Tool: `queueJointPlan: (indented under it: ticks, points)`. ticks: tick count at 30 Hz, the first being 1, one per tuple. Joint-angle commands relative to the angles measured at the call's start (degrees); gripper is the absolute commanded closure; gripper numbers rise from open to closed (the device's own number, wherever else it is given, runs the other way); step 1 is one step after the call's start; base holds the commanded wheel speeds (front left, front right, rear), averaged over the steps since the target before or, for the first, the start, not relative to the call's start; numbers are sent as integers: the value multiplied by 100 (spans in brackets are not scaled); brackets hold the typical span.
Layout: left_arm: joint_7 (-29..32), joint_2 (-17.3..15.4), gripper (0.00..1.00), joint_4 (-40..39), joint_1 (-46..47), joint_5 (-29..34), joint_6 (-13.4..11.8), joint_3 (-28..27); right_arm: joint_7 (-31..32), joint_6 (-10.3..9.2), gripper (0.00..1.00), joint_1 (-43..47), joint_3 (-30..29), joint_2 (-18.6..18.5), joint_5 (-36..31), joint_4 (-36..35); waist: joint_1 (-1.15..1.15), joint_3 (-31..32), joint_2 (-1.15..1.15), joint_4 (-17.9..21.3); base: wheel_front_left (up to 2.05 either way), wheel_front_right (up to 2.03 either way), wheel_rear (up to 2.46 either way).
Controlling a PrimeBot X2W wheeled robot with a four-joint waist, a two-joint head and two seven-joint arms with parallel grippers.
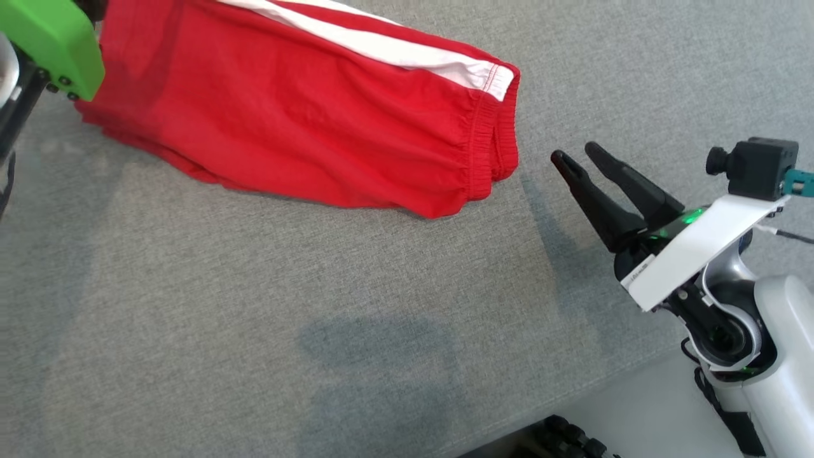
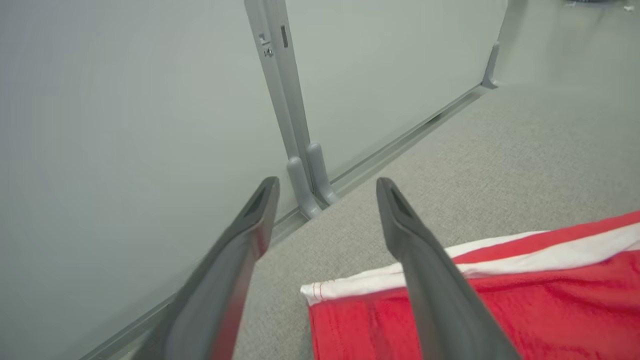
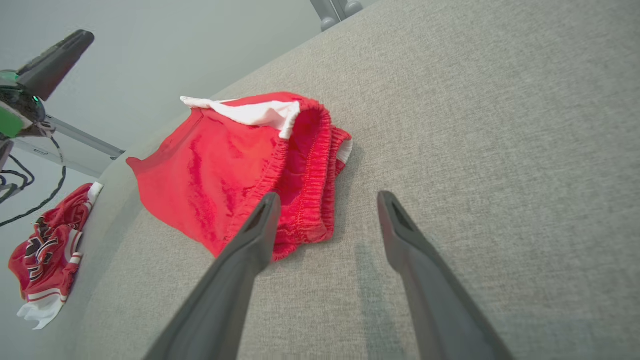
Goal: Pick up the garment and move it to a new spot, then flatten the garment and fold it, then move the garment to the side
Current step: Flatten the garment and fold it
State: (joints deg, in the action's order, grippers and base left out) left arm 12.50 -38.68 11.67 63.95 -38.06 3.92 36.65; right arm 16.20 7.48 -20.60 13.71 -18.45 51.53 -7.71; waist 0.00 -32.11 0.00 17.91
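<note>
Right pincer (image 1: pixel 576 152) just beside garment (image 1: pixel 305 121)

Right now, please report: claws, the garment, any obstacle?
Left claw open, empty, by hem of red shorts. Right claw open, empty, near waistband. Shorts lie ungripped on grey table. No obstacle between.

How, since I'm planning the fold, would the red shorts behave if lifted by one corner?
Probably floppy: the red shorts lie flat and wrinkled, so they would drape. Likely light: thin cloth. The gathered elastic waistband looks thicker and may give a firmer grip; pushed on the grey fabric surface, they would likely bunch rather than slide.
</note>
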Motion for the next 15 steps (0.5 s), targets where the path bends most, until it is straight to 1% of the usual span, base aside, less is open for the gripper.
queueJointPlan:
  ticks: [1, 4, 7, 9, 12, 13, 15]
  points:
    - [-196, -38, 0, -142, -217, 106, -106, -25, 38, 2, 0, 102, -86, 73, -82, 12, 0, 223, 0, -154, 0, 0, 0]
    - [-739, -145, 0, -611, -753, 177, -447, -160, 160, 2, 0, 241, -267, 246, -288, 115, 0, 478, 0, -350, 0, 0, 0]
    - [-1154, -376, 0, -1099, -1392, 329, -804, -246, 310, 2, 0, 329, -446, 456, -443, 263, 0, 709, 0, -575, 0, 0, 0]
    - [-1385, -509, 0, -1421, -1916, 316, -1067, -320, 435, 2, 0, 349, -576, 620, -510, 386, 0, 834, 0, -724, 0, 0, 0]
    - [-1700, -689, 0, -1842, -2738, 176, -1536, -517, 582, 2, 0, 314, -899, 883, -617, 656, 0, 964, 0, -986, 0, 0, 0]
    - [-1802, -702, 0, -1968, -3041, 62, -1716, -611, 633, 3, 0, 285, -996, 998, -660, 745, 0, 989, 0, -1064, 0, 0, 0]
    - [-2001, -722, 0, -2172, -3636, -83, -1988, -738, 695, 2, 0, 229, -1275, 1165, -745, 925, 0, 1038, 0, -1247, 0, 0, 0]
